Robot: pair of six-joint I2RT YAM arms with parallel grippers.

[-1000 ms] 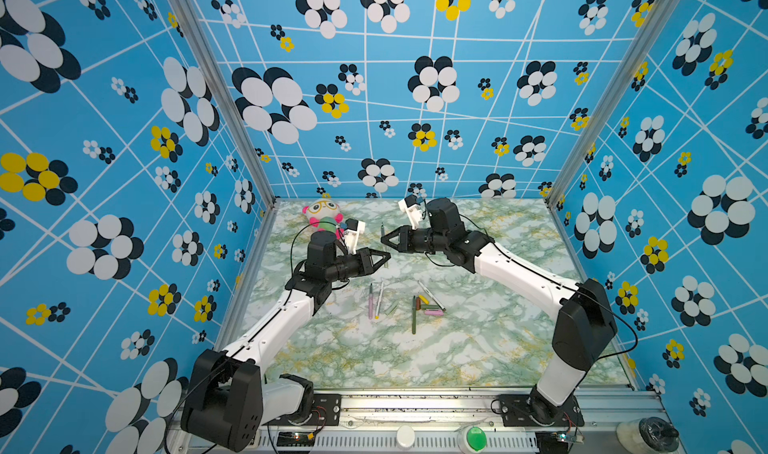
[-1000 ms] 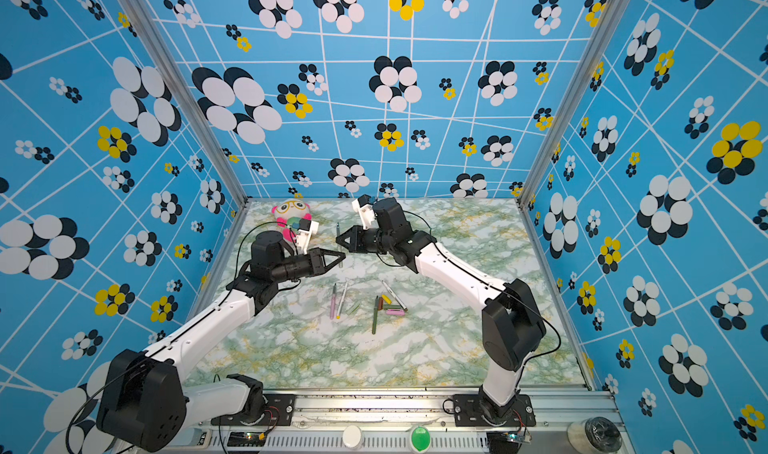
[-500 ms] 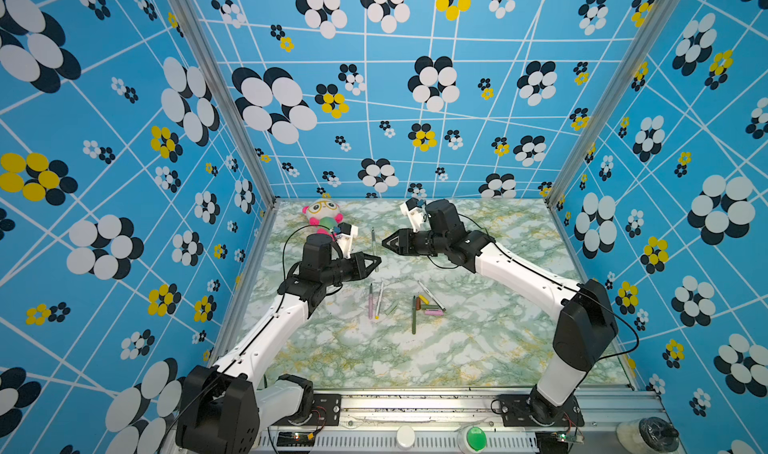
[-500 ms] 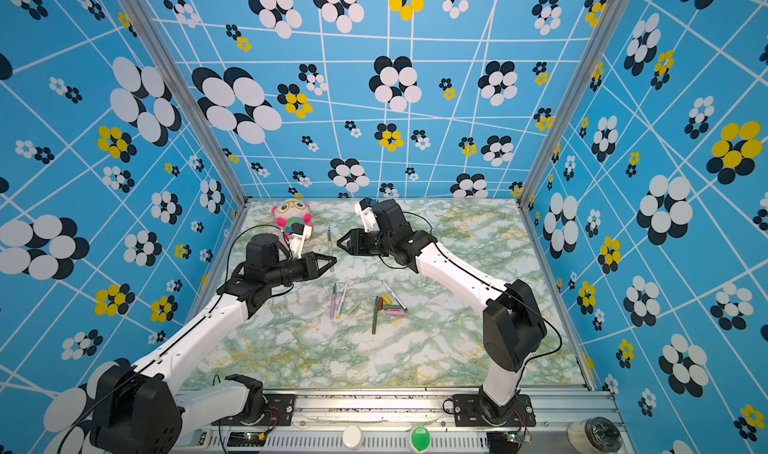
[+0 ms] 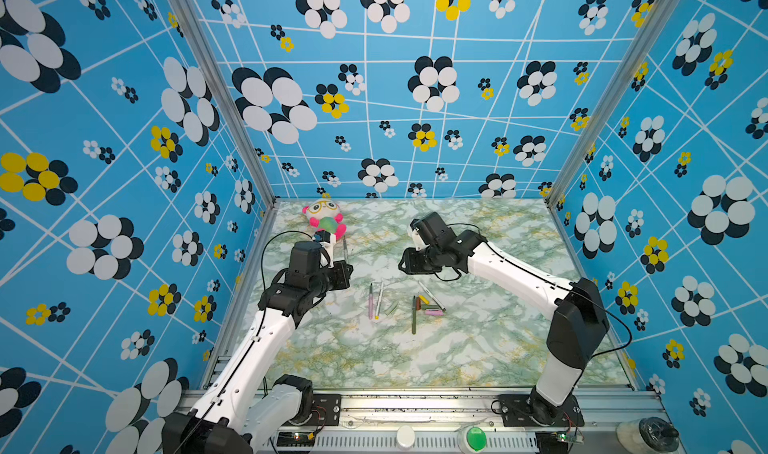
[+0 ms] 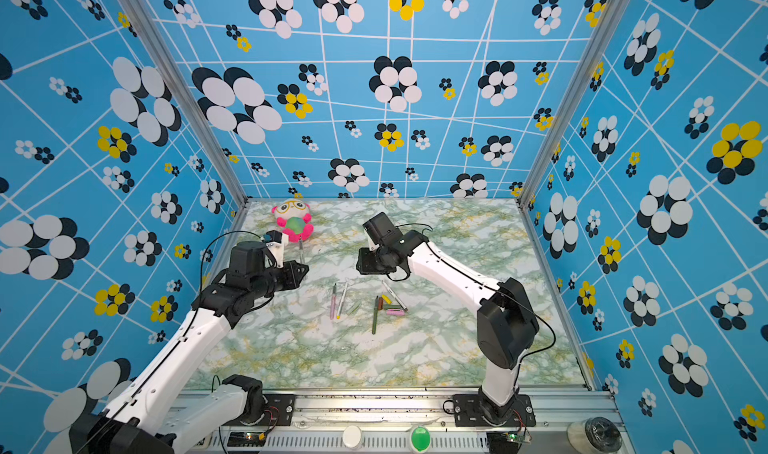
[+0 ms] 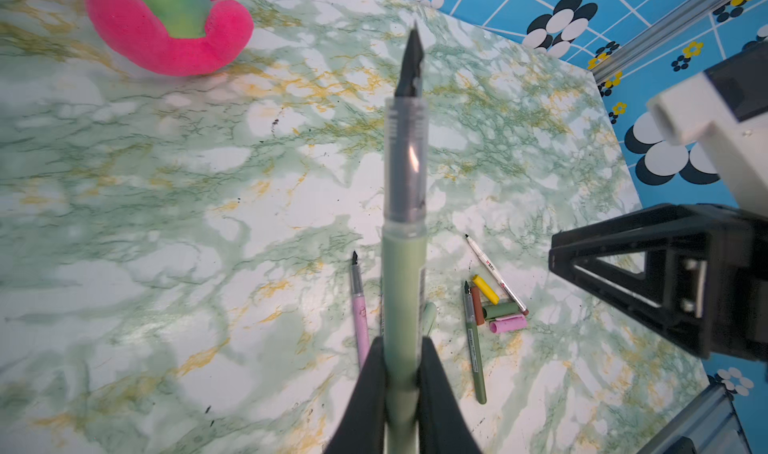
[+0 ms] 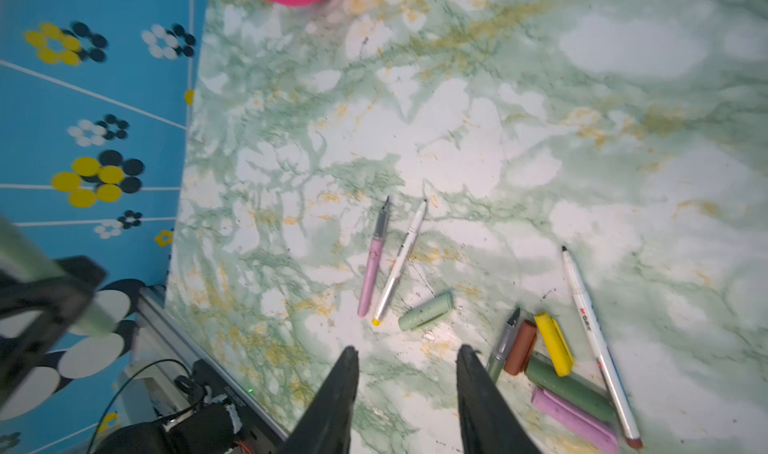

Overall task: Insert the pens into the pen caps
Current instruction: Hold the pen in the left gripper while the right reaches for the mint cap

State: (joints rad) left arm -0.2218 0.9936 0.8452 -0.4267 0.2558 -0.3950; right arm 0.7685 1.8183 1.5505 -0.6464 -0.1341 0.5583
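My left gripper (image 7: 401, 344) is shut on a pale grey-green pen (image 7: 405, 223), which it holds above the table with the dark tip pointing to the back; both top views show it (image 5: 345, 250) (image 6: 301, 251). My right gripper (image 8: 407, 350) is open and empty, hovering above the table (image 5: 405, 260). Below lie a pink pen (image 8: 374, 265), a white pen (image 8: 401, 260), a dark green pen (image 8: 503, 344) and another white pen (image 8: 594, 335). The pen caps lie among them: pale green (image 8: 426, 310), brown (image 8: 521, 348), yellow (image 8: 555, 344), dark green (image 8: 569, 389), pink (image 8: 573, 420).
A pink and white plush toy (image 5: 326, 219) sits at the back left of the marble table (image 5: 478, 348). Blue flowered walls close the back and both sides. A metal rail (image 5: 415, 406) with the arm bases runs along the front.
The right gripper has opened. The two grippers, tips close together before, have drawn apart. The left gripper has swung left and turned, so its pen points to the back.
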